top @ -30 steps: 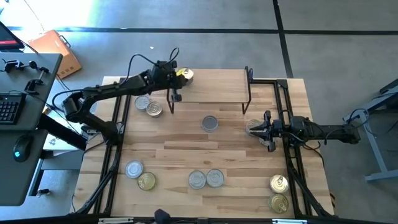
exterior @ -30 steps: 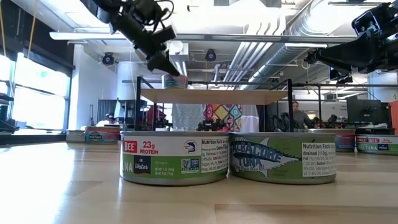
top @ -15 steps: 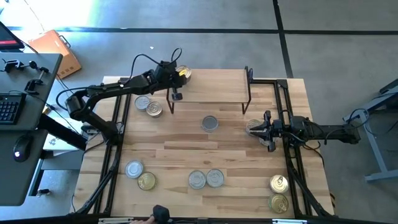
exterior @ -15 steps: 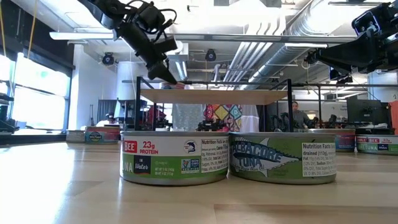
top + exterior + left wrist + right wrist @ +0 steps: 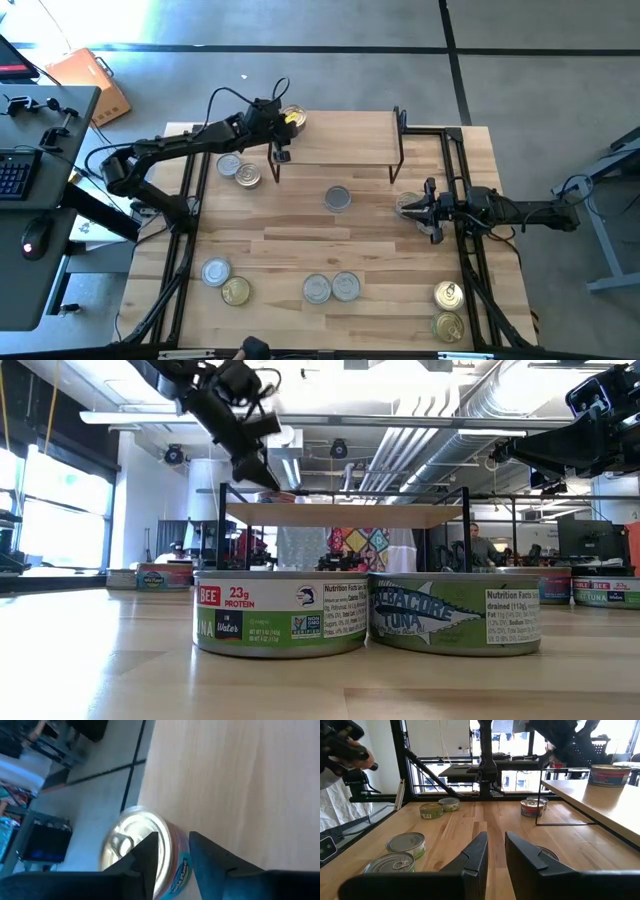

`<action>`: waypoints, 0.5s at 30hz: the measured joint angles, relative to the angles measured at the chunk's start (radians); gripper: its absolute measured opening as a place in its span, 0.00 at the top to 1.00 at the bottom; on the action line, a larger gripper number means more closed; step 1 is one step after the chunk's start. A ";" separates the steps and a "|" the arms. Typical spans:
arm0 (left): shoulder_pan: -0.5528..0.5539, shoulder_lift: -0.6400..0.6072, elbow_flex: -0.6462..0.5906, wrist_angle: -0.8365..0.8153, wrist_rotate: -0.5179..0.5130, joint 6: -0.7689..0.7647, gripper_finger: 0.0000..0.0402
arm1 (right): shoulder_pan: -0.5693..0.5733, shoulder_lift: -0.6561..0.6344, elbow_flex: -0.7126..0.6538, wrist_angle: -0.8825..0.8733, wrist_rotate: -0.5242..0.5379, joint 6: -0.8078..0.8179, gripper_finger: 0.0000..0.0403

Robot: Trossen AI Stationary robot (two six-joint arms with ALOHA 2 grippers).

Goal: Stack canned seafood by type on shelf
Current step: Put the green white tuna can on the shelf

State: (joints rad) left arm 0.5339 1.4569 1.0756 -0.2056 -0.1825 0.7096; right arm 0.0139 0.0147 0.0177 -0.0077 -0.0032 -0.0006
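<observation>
Gold-lidded tin (image 5: pixel 142 850) on the shelf (image 5: pixel 340 140) sits just beyond the slightly parted left fingers (image 5: pixel 150 851).

The left arm reaches from nine o'clock toward eleven, its left gripper (image 5: pixel 283 122) angled downward with the fingers (image 5: pixel 150 851) slightly parted. The right arm lies stretched in from three o'clock, low and level, its right gripper (image 5: pixel 418 209) pointing toward nine, fingers nearly closed, holding nothing.

table (image 5: pixel 300 240): scattered tins (image 5: pixel 331 288) | shelf (image 5: pixel 345 140): one gold-lidded tin (image 5: pixel 294 120)
</observation>
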 joint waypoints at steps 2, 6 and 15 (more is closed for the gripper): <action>-0.017 -0.026 0.000 -0.006 -0.008 -0.003 0.72 | 0.000 0.000 0.000 0.000 0.000 0.000 0.86; -0.060 -0.081 0.000 -0.019 -0.042 -0.027 0.71 | 0.000 0.000 0.000 0.000 0.000 0.000 0.86; -0.186 -0.179 0.002 -0.088 -0.053 -0.114 0.71 | 0.000 0.000 0.000 0.000 0.000 0.000 0.86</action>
State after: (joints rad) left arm 0.3484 1.2779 1.0775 -0.2932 -0.2359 0.5952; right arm 0.0137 0.0143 0.0177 -0.0074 -0.0036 -0.0006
